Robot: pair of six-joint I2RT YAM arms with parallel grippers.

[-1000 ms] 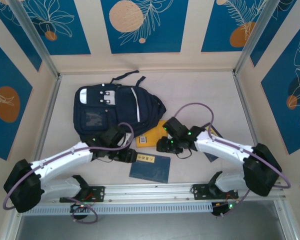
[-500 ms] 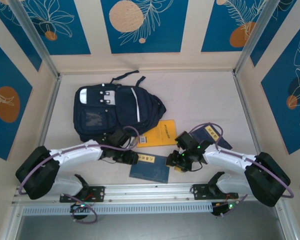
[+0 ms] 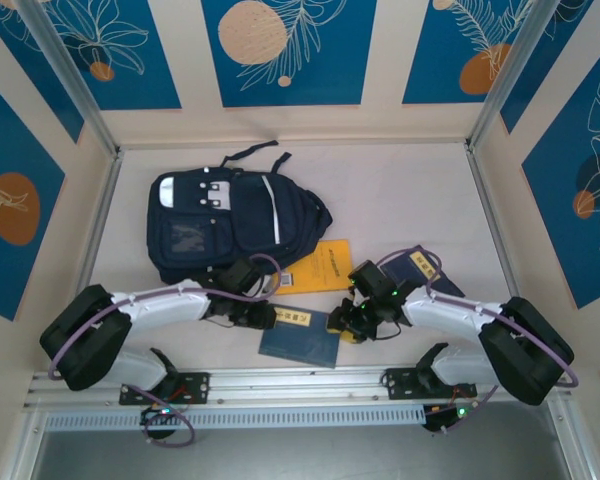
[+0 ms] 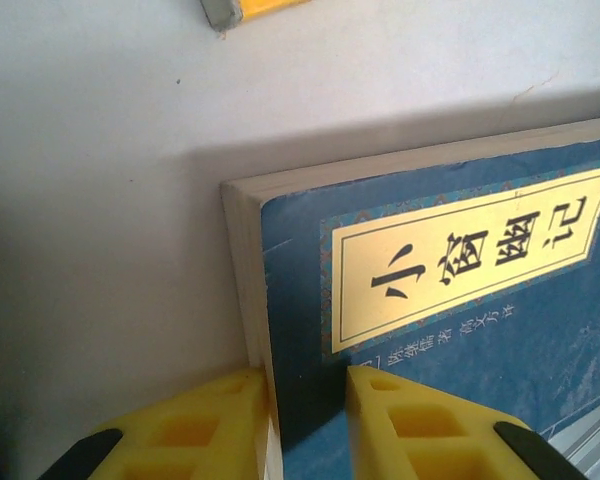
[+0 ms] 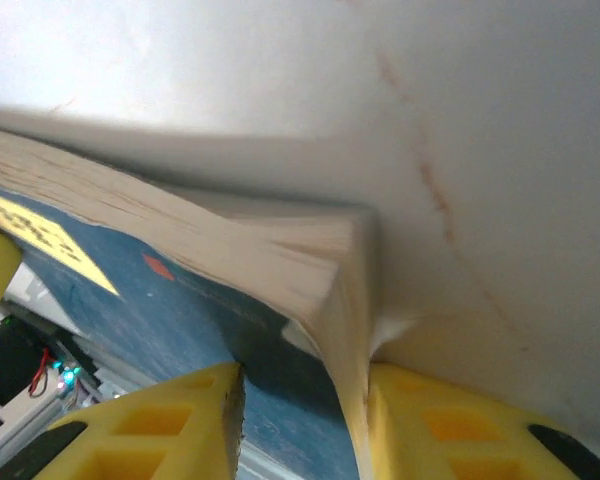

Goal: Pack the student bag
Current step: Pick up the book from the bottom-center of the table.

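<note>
1. top external: student bag (image 3: 225, 225) flat at desk's (image 3: 400, 200) far left; arms stretched low, left end effector (image 3: 265, 315) and right end effector (image 3: 348, 325) at opposite ends of blue book (image 3: 300, 340).
2. left wrist: fingers (image 4: 200, 420) straddle book edge; clench cannot tell.
3. right wrist: fingers (image 5: 450, 420) straddle book corner; clench cannot tell.

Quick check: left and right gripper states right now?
Left gripper: jaws straddle the blue book's edge; whether they grip it cannot be told.
Right gripper: jaws straddle the same book's corner; grip cannot be told.
</note>
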